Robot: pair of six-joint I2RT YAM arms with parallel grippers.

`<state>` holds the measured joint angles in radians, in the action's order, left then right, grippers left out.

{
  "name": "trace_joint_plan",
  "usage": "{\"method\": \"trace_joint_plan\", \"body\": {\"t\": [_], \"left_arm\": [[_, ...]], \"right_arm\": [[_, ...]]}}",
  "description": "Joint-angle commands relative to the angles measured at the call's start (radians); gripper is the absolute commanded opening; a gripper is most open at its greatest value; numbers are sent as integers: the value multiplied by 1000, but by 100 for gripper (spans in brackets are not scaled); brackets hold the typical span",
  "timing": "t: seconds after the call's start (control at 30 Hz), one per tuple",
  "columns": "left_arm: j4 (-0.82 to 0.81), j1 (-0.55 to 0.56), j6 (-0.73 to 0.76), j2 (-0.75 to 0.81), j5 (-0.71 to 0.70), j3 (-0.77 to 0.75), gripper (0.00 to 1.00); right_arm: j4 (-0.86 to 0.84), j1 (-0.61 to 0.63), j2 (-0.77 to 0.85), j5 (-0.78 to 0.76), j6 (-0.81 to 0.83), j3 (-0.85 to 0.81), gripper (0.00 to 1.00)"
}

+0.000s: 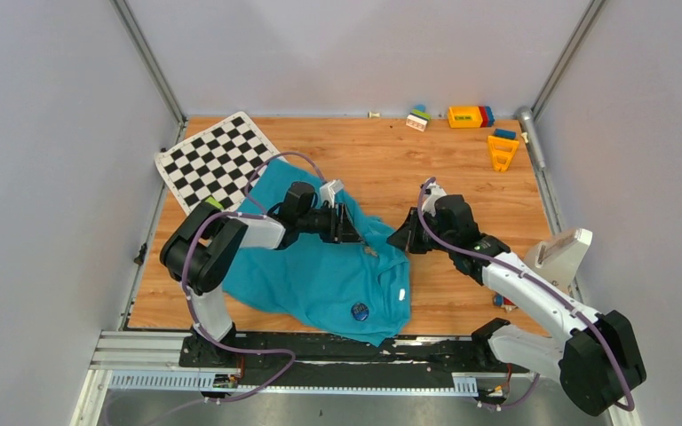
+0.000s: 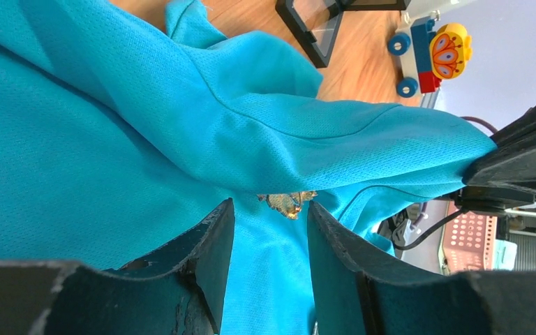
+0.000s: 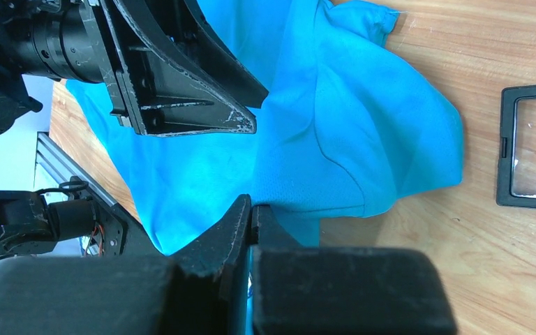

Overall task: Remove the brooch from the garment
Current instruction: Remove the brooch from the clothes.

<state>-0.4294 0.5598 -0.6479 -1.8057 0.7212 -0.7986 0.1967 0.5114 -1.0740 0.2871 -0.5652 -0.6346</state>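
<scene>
garment (image 1: 320,275) lies by the bench's (image 1: 462,177) near edge, left of middle | right hand (image 3: 251,209) pressed together, pinching its raised fold | left hand (image 2: 271,208) half spread, empty | brooch (image 2: 287,202) just past its fingertips, under that fold | we'd straddle it squarely, then pull slowly | we judge its long axis lies across the finger gap; which way it points we cannot tell

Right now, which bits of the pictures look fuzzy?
Right wrist view: the right gripper is dark and fuzzy up close at the bottom, while the shirt looks sharp. Left wrist view: the shirt's weave is crisp, but the toy train behind it is a little soft. Top view: even light, only faint shadows.
</scene>
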Motion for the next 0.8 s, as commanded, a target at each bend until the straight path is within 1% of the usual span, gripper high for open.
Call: {"method": "trace_joint_plan", "body": {"t": [0.0,0.17,0.33,0.57,0.67,0.73,0.77], "left_arm": [[-91,-3,-40,-10,49,5,50],[-105,-4,-78,-62,70,-4,50],[-172,-3,-131,-103,105,-5,47],[-211,3,-183,-137,125,-4,49],[-247,20,-211,-165,142,-13,45],[-271,29,-228,-180,156,-20,40],[-276,31,-232,-183,162,-23,36]], "right_arm": [[-42,-5,7,20,11,-8,0],[-41,-5,17,25,4,-11,0],[-42,-5,16,33,-4,-17,0],[-44,-5,14,34,-8,-20,0],[-51,-5,10,38,-13,-19,0],[-51,-5,8,40,-14,-20,0],[-50,-4,9,40,-17,-19,0]]}}
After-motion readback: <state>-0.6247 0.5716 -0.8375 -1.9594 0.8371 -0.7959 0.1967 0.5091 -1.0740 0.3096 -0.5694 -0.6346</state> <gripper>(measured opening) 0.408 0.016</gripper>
